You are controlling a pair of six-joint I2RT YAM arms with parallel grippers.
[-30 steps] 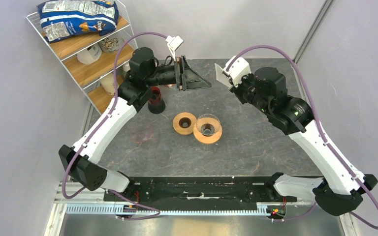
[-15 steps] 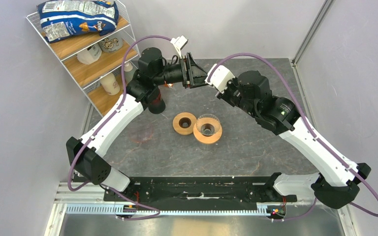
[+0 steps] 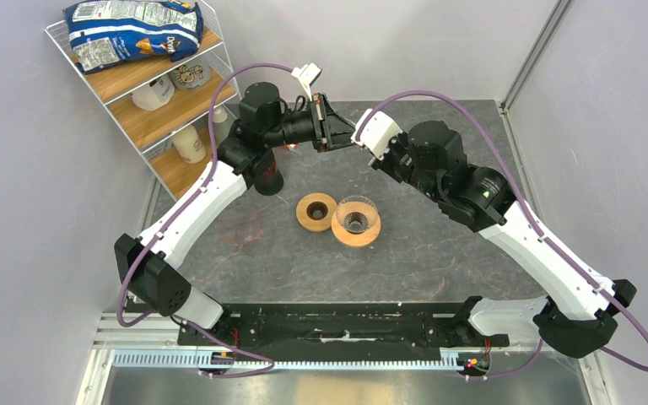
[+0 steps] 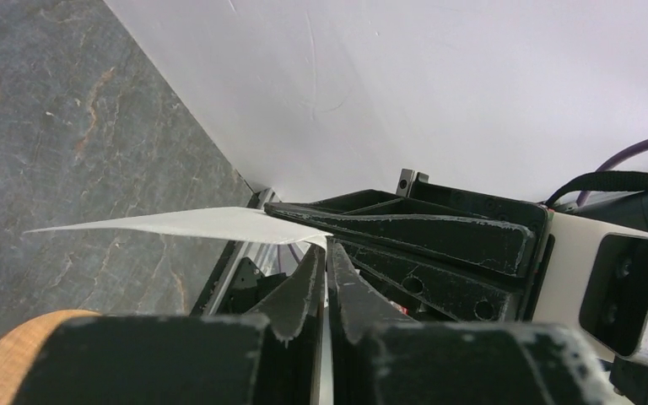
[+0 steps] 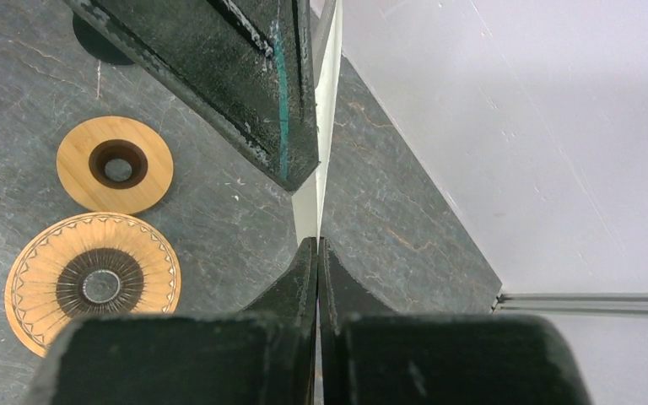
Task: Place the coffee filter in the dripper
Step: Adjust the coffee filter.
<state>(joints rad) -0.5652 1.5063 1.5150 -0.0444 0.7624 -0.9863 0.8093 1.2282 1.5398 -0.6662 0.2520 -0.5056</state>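
Observation:
The coffee filter is a thin white sheet held in the air above the back of the table, and it shows edge-on in both wrist views. My left gripper is shut on one edge of it, with a white sliver showing between its fingers. My right gripper is shut on the filter from the opposite side. In the top view the two grippers meet tip to tip. The dripper, glass in a wooden collar, stands on the table below them.
A bare wooden ring lies just left of the dripper. A dark cone-shaped cup stands under the left arm. A wire shelf with a chip bag stands at the back left. The back wall is close behind the grippers.
The right arm carried the filter leftward and the left gripper swung right to meet it. The left jaws, open before, have closed on the filter.

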